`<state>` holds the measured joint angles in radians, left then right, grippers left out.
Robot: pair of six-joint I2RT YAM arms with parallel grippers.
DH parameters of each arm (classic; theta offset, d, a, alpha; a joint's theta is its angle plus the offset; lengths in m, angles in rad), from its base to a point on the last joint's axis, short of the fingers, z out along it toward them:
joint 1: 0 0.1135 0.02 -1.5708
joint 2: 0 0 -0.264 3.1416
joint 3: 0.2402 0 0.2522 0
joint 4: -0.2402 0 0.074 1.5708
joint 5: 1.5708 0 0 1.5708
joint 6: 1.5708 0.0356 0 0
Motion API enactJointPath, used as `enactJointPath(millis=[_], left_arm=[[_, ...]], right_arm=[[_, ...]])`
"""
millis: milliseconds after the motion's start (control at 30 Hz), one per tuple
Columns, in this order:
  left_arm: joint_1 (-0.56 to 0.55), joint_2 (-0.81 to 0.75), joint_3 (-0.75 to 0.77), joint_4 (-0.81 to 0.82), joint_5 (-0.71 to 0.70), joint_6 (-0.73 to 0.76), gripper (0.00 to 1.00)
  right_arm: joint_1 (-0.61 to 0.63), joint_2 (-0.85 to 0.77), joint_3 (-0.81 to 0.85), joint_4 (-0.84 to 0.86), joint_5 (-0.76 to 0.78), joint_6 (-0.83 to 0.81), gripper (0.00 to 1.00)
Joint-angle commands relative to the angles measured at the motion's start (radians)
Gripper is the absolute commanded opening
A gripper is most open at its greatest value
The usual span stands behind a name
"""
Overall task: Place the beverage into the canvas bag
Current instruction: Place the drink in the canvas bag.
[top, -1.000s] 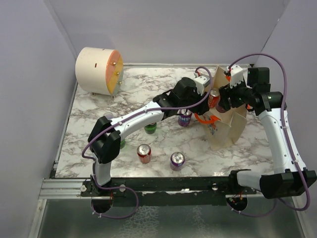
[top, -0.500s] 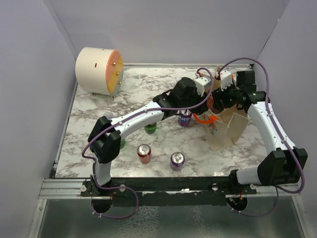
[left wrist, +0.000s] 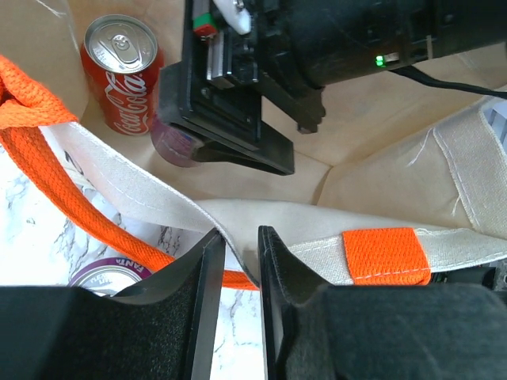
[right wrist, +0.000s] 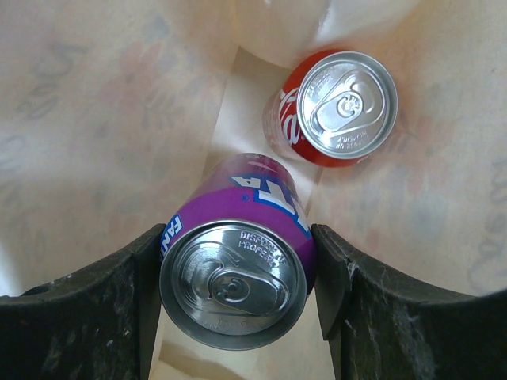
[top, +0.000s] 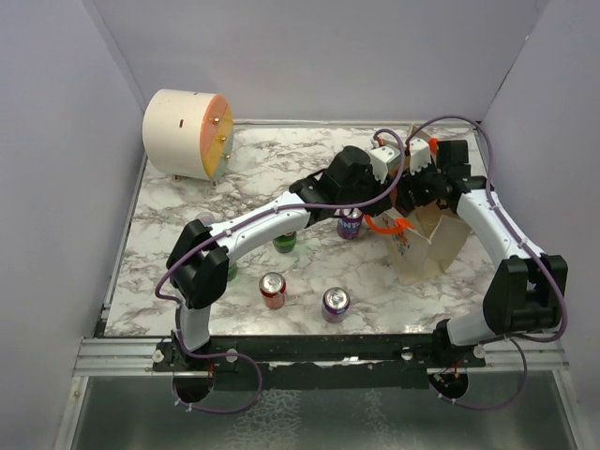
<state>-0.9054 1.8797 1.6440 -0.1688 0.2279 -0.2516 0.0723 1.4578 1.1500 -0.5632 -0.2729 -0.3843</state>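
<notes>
The beige canvas bag (top: 424, 246) with orange handles (left wrist: 47, 154) stands open at the right of the table. My left gripper (left wrist: 238, 245) is closing on the bag's near rim (left wrist: 182, 207); it also shows in the top view (top: 389, 190). My right gripper (right wrist: 236, 273) is shut on a purple Fanta can (right wrist: 238, 261) and reaches down inside the bag, seen from above (top: 413, 186). A red Coca-Cola can (right wrist: 337, 107) stands on the bag's floor beside it, also in the left wrist view (left wrist: 123, 63).
Loose cans stand on the marble table: a purple one (top: 349, 223) next to the bag, a green one (top: 284, 244), a red one (top: 272, 289) and another purple one (top: 335, 303). A cream round drum (top: 186, 133) sits at the back left.
My right arm has swung left and lowered the purple can into the bag's mouth. The left gripper has stayed at the rim and is now closing on it.
</notes>
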Motion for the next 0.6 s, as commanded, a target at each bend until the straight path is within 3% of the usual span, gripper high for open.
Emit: enactJointPath(millis=[0, 433, 567], left_arm=[[-0.004, 0.008, 0.0, -0.001, 0.047, 0.024, 0.23], [-0.003, 0.044, 0.028, -0.01, 0.079, 0.046, 0.0], [-0.001, 0.048, 0.033, -0.015, 0.084, 0.045, 0.0]], right_arm=[[0.007, 0.026, -0.003, 0.182, 0.03, 0.053, 0.22], [0.02, 0.145, 0.048, 0.251, 0.1, 0.18, 0.21], [0.027, 0.152, 0.051, 0.264, 0.109, 0.206, 0.2]])
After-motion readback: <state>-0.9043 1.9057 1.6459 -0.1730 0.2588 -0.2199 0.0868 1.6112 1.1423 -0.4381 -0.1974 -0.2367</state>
